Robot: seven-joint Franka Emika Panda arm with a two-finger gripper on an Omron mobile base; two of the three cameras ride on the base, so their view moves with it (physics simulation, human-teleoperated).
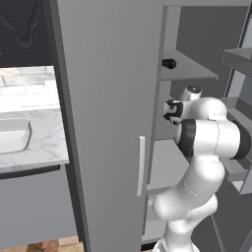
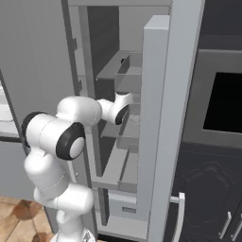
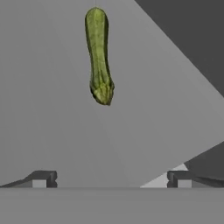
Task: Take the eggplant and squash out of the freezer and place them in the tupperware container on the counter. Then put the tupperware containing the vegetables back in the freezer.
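The freezer (image 1: 108, 123) is standing right of the counter (image 1: 42, 145), its door swung open. The tupperware container (image 1: 14, 134) is sitting on the counter. The arm is reaching in between the inner shelves (image 2: 118, 165). A squash (image 3: 99, 54) is lying on a shelf, ahead of the gripper (image 3: 111, 178).

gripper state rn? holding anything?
gripper: open, jaws spread wide, holding nothing. It points along a grey freezer shelf at the green squash, which lies ahead of the fingertips, untouched.
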